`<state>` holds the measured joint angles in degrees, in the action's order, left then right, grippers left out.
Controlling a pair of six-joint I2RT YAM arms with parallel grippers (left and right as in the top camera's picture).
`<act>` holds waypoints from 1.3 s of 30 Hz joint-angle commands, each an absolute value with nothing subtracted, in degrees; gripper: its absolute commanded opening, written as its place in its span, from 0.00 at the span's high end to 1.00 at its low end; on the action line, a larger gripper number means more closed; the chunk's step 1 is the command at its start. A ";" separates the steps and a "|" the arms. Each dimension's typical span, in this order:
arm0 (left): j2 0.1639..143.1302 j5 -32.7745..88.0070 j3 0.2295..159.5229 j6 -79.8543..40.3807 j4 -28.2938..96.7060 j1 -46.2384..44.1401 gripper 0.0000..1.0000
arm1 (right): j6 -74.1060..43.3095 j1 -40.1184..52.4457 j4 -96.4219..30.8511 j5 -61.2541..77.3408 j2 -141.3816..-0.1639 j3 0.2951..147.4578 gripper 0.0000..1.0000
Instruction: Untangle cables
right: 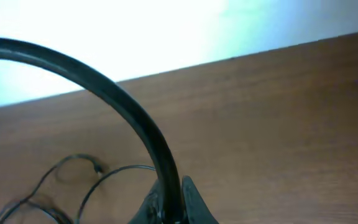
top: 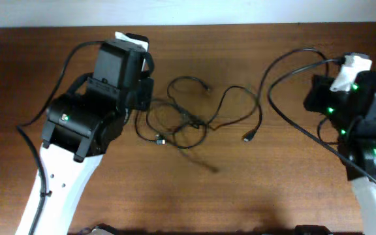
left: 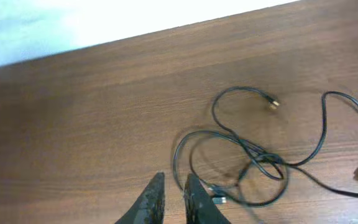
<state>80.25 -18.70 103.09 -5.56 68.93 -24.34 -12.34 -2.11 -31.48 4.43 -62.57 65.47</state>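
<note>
Two thin black cables (top: 187,123) lie tangled on the wooden table between the arms. One gold tip (top: 207,89) points to the right, and one plug (top: 247,138) lies to the right. In the left wrist view the tangle (left: 260,160) is to the right of my left gripper (left: 174,183), with a plug (left: 219,199) beside the right finger. The fingers are close together with nothing between them. My right gripper (right: 173,194) is shut on a black cable, with one loop (right: 114,172) at its left.
The black cable that the right gripper holds arcs in front of it. It loops over the table (top: 273,98) right of the tangle. The left arm (top: 103,98) stands at the tangle's left edge and the right arm (top: 358,98) at the far right.
</note>
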 commanded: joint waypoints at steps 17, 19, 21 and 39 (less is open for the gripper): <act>110.59 -9.47 103.85 -25.93 67.96 -25.26 0.13 | -13.80 -2.22 -32.82 7.79 -59.92 66.35 0.96; 110.59 -11.70 103.85 -31.66 67.59 -25.93 0.13 | -13.80 -2.22 -32.82 7.81 -59.92 66.35 0.96; 110.69 -13.54 102.00 -40.29 66.52 -27.77 0.12 | -13.80 -2.22 -32.82 8.45 -59.92 66.35 0.96; 105.45 -12.91 95.85 -31.27 59.53 -33.61 1.00 | -13.21 -2.22 -34.11 8.43 -59.99 66.35 0.96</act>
